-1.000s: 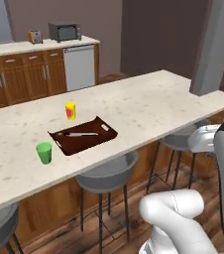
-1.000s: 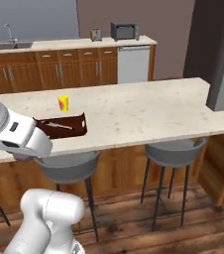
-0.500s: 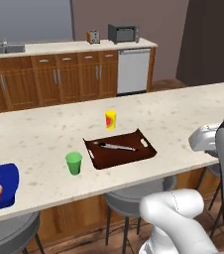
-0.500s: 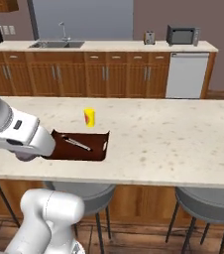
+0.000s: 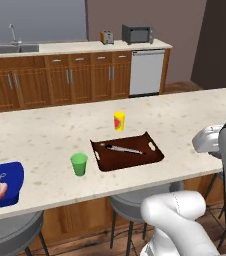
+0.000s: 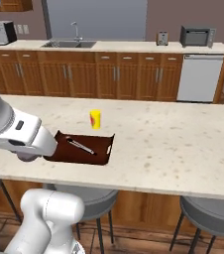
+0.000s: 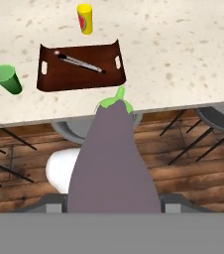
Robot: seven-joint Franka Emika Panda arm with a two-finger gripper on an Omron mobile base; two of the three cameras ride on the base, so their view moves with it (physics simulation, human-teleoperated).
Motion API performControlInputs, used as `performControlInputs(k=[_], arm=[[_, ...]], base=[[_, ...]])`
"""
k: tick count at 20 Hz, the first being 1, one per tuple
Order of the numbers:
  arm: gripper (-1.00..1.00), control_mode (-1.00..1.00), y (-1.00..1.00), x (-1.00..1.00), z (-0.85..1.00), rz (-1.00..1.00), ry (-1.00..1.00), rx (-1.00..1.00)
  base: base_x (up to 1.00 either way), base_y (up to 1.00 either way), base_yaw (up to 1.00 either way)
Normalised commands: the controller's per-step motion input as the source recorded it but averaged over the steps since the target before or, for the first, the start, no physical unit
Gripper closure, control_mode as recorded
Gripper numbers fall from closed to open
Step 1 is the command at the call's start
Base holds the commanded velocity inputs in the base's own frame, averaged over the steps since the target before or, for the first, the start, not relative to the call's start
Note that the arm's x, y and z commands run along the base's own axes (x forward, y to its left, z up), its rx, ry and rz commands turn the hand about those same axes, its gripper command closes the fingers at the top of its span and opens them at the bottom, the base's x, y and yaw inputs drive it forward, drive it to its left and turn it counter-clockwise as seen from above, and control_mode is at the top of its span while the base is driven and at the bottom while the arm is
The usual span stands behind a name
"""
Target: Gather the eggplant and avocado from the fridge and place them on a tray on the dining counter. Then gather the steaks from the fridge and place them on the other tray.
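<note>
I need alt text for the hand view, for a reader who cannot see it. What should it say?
A purple eggplant with a green cap is held in the pincer, pointing toward a beige counter. On the counter lie a dark brown tray holding a slim utensil, a green cup and a yellow cup.

Both base views look forward and down from behind the arm, over the counter [image 5: 45, 135] toward the back-wall cabinets at 12 o'clock. The left one has the brown tray [image 5: 127, 152] near centre with the arm at 4 o'clock; the right one shows that tray [image 6: 86, 151] at 9 o'clock. The hand view sits nearest, looking steeply down at the counter edge [image 7: 183, 99], with the tray [image 7: 79, 69] at 11 o'clock.
</note>
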Motion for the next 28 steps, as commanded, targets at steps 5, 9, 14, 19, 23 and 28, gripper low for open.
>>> performControlInputs(k=[5, 9, 14, 19, 23, 28], arm=[[1.0, 1.0, 0.0, 0.0, 0.0, 0.0, 0.0, 0.0], [1.0, -1.0, 0.0, 0.2, 0.0, 0.0, 0.01, 0.0], [1.0, -1.0, 0.0, 0.98, 0.0, 0.0, 0.1, 0.0], [1.0, -1.0, 0.05, 1.0, -0.2, 0.0, 0.13, 0.0], [1.0, -1.0, 0.14, 1.0, -0.49, 0.0, 0.13, 0.0], [1.0, -1.0, 0.07, 0.93, -0.65, 0.0, 0.03, 0.0]], base=[[0.49, -0.01, 0.11], [0.46, 0.0, 0.0], [0.0, 0.0, 0.0], [0.0, 0.0, 0.0], [0.0, 0.0, 0.0], [0.0, 0.0, 0.0]])
